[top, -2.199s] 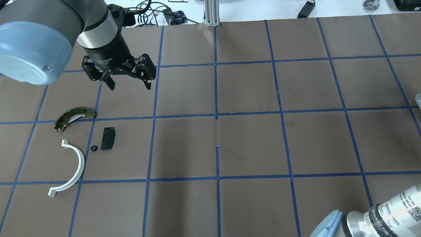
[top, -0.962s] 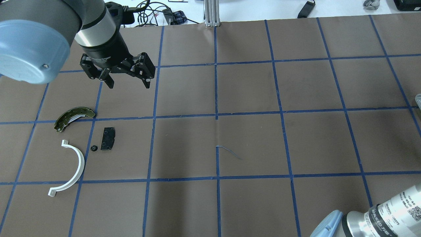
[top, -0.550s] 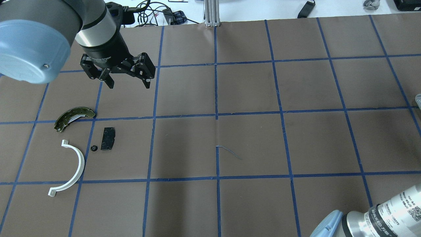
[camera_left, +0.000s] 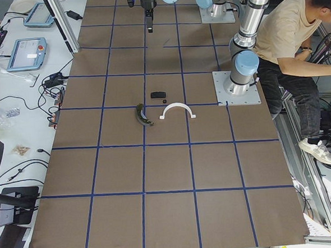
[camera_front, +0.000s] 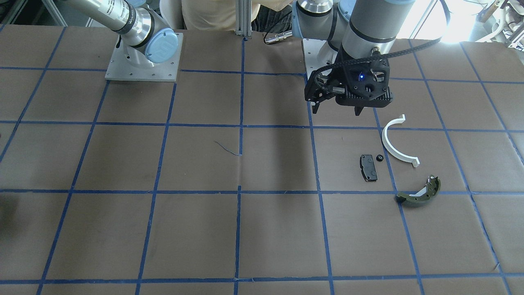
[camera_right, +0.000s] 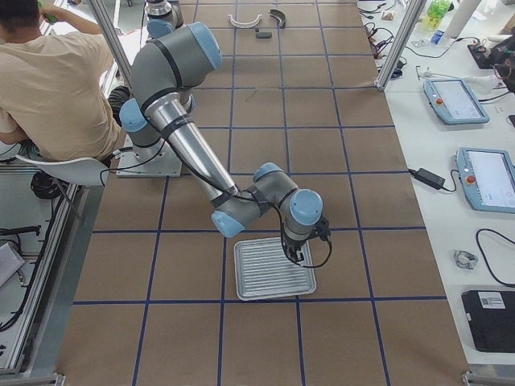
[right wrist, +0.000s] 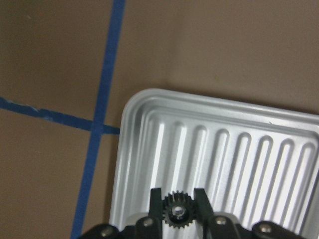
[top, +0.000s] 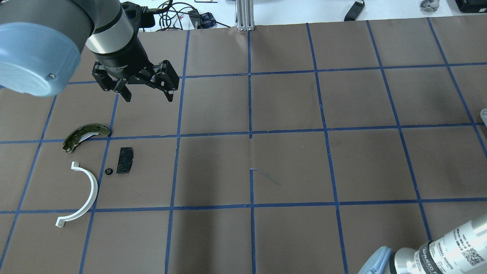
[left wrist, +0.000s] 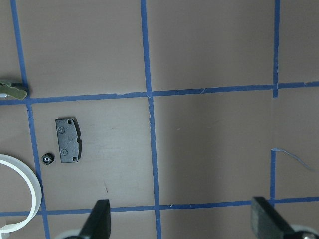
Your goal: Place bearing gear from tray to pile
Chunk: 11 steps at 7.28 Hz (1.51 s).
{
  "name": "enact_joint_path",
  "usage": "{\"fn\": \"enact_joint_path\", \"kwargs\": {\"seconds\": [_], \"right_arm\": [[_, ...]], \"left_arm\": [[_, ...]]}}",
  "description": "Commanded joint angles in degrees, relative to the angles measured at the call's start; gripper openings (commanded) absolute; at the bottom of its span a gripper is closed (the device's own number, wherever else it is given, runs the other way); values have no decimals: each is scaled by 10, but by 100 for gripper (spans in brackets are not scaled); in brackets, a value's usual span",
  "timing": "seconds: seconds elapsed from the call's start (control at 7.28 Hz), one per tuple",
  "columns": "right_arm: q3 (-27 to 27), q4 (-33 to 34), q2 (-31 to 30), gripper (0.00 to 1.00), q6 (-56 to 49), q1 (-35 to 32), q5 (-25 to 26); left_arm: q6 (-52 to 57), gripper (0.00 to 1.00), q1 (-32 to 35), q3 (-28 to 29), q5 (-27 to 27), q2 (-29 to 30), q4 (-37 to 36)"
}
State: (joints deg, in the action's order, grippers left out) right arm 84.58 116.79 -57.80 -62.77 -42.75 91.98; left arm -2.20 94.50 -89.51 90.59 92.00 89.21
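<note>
My right gripper (right wrist: 175,206) is shut on the bearing gear (right wrist: 175,213), a small black toothed wheel with a metal centre, just above the ribbed silver tray (right wrist: 239,149). The exterior right view shows that gripper (camera_right: 294,256) over the tray (camera_right: 273,281). The pile lies at the table's left: black pad (top: 124,160), white half-ring (top: 91,190), olive-green shoe (top: 84,135) and a second small black gear (top: 108,171). My left gripper (top: 149,99) is open and empty, hovering beyond the pile.
A loose curl of blue tape (top: 264,175) lies mid-table. An aluminium post (top: 245,15) stands at the far edge. A seated person (camera_right: 48,88) is beside the robot base. Tablets and cables lie on the side bench (camera_right: 459,104).
My left gripper stayed in place, still open. My right arm's wrist has shifted a little lower at the overhead view's bottom right corner.
</note>
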Motion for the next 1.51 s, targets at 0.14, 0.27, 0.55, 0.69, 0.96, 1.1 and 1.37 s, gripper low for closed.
{"fn": "enact_joint_path", "kwargs": {"seconds": [0.14, 0.27, 0.55, 0.69, 0.96, 1.1, 1.37], "right_arm": [[58, -8, -49, 8, 206, -143, -5], [96, -10, -103, 8, 275, -190, -2], [193, -4, -175, 8, 508, -338, -8], [195, 3, -179, 8, 620, -421, -8], [199, 57, -153, 8, 810, -574, -10], [198, 73, -130, 8, 878, -626, -12], [199, 121, -95, 8, 910, -703, -22]], "left_arm": [[0, 100, 2, 0, 0, 2, -1], [0, 100, 2, 0, 0, 3, 0], [0, 100, 2, 0, 0, 2, 0], [0, 100, 2, 0, 0, 2, 0], [0, 100, 2, 0, 0, 1, 0], [0, 100, 1, 0, -1, 0, 0], [0, 100, 1, 0, -1, -2, 0]]}}
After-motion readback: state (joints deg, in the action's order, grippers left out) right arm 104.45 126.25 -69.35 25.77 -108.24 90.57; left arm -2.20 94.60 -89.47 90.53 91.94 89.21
